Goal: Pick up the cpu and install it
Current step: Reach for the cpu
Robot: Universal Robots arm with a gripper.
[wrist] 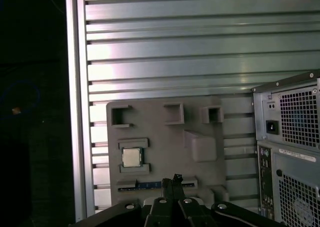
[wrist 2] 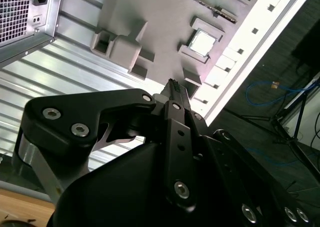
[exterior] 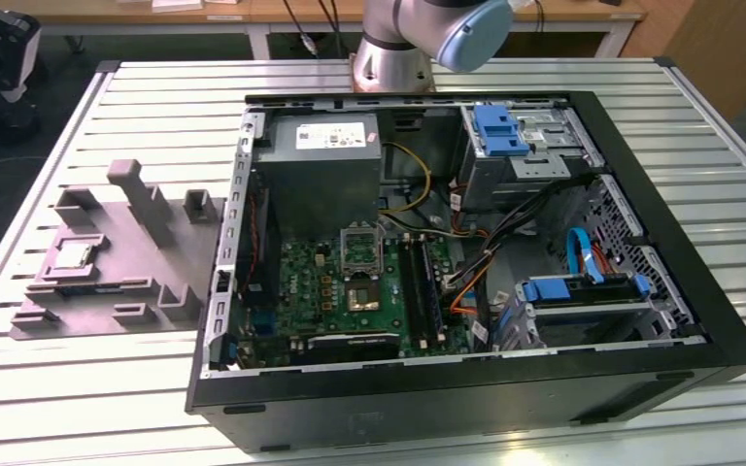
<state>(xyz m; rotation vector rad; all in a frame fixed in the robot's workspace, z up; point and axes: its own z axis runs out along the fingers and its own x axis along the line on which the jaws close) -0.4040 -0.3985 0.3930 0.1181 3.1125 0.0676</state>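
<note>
The tool [wrist: 176, 178] is closed with nothing in it, hanging well above the tray's [wrist: 165, 137] edge. The cpu [wrist: 132, 157] lies flat, metal top up, in a tray pocket, apart from the tool and on the side away from the case [wrist: 290, 152]. It is square, so no long axis matters. Low rims touch two of its edges and taller blocks [wrist: 202, 147] stand nearer the case; nothing covers it. In the exterior view the tray sits on the tabletop [exterior: 114, 388] at the case's left, and the socket [exterior: 360, 291] is inside the case

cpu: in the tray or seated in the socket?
In the tray. The cpu lies flat in a recess of the grey tray, outside the computer case.
</note>
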